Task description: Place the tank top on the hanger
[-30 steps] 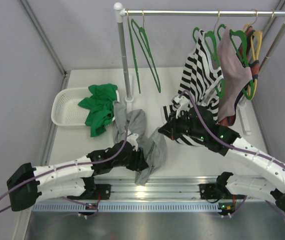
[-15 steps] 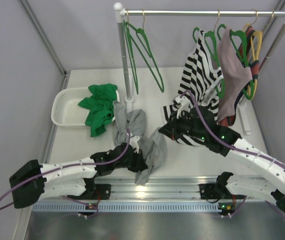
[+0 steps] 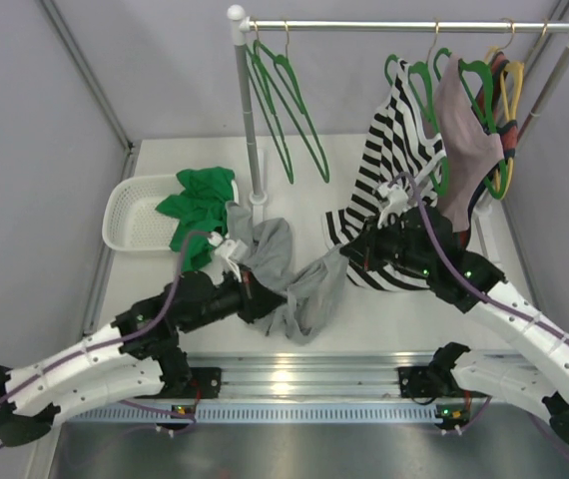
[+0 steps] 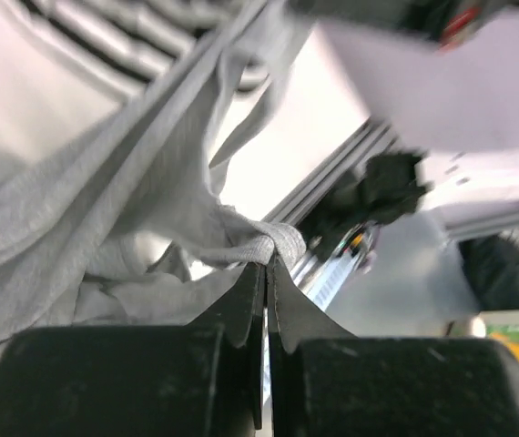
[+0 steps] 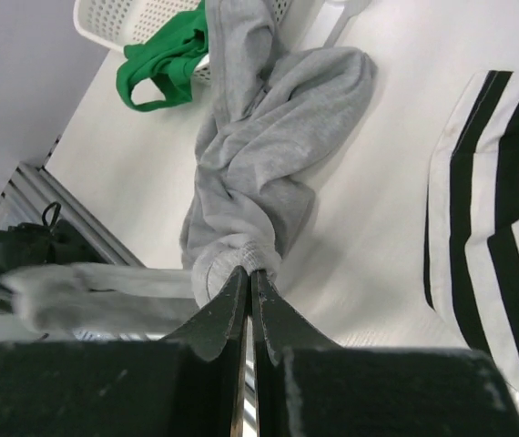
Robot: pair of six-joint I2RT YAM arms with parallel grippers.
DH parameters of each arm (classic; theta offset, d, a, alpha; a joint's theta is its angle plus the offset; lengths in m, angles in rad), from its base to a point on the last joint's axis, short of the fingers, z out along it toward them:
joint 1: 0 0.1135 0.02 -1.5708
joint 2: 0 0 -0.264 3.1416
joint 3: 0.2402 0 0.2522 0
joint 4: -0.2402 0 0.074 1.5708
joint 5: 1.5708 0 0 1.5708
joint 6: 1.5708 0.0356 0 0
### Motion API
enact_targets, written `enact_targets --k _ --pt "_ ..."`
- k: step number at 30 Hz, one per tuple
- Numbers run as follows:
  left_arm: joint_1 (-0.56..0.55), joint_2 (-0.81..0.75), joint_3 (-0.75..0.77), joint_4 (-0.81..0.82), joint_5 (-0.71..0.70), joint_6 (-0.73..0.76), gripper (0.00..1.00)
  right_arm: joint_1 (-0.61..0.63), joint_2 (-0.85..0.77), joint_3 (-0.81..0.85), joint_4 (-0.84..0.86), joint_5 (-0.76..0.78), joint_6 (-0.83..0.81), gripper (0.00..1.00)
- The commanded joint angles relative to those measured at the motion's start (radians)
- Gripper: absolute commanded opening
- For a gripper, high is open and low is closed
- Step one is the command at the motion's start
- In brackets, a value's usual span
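In the last second my left end effector (image 4: 267, 264) has closed. Before, it stood wide beside the cloth. Now its two fingers are pressed together with a small fold of the tank top (image 3: 299, 289) pinched between the tips, as the left wrist view shows clearly. The left arm has also risen, but it still reaches the garment from the front left.

The right end effector (image 5: 246, 271) has not changed. It is clenched on another bunched edge of the same grey cloth, and it has moved a little toward the rail.

So the tank top is now held at two places. It hangs as a twisted band between the two end effectors, over the front of the bench (image 3: 364, 319), and part of it seems to rest on the surface.

I judge that the two-handed grasp is now made, but the cloth is still crumpled and I cannot tell which parts are held. The hanger (image 3: 289, 110) hangs empty on the rail (image 3: 404, 25), well apart from the garment, so spreading and threading are not yet done.
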Motion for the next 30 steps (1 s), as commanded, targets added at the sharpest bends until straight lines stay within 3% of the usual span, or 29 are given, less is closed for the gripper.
enact_targets --k 1,11,18,25,30 --pt "-0.005 -0.036 0.237 -0.144 -0.09 0.059 0.0 -0.041 -0.044 0.11 -0.031 -0.03 -0.018 0.0" --pt "-0.003 0.172 0.783 -0.304 -0.119 0.229 0.0 -0.06 -0.015 0.488 -0.211 -0.007 -0.05 0.0" --pt "-0.003 0.37 1.173 -0.379 -0.154 0.333 0.0 -0.06 0.085 0.906 -0.345 0.033 -0.093 0.0" --pt "-0.005 0.384 1.217 -0.373 -0.258 0.359 0.0 -0.06 0.171 1.025 -0.369 0.012 -0.088 0.0" --pt "-0.005 0.343 1.097 -0.396 -0.396 0.33 0.0 -0.06 0.151 0.85 -0.3 0.006 -0.062 0.0"
